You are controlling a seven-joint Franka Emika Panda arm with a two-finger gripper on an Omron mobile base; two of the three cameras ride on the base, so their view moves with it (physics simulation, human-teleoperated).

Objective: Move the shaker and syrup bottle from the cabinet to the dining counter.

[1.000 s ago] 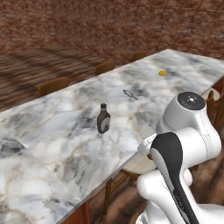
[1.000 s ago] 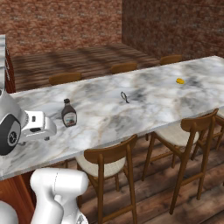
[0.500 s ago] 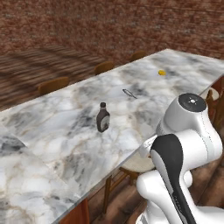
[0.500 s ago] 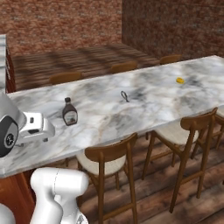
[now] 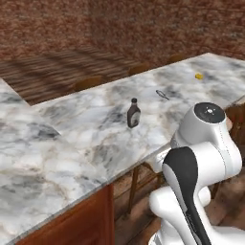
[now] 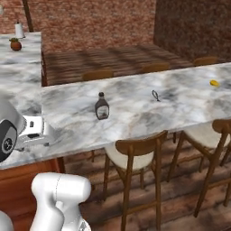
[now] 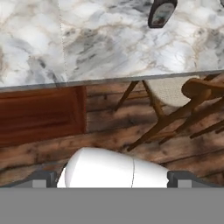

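Syrup bottle (image 5: 133, 114) stands upright on the dining counter (image 5: 86, 129), roughly mid-depth, well left of a small dark utensil (image 5: 162, 94) and a yellow item (image 5: 199, 76) at the far right end. Same bottle in the right base view (image 6: 102, 107) and at the top edge of the hand view (image 7: 161, 13). Gripper (image 7: 112, 179) spread fully wide, holding nothing, hanging over the wood floor (image 7: 109, 135) on the near side of the counter edge. Wooden chairs (image 6: 135, 158) line the near side.
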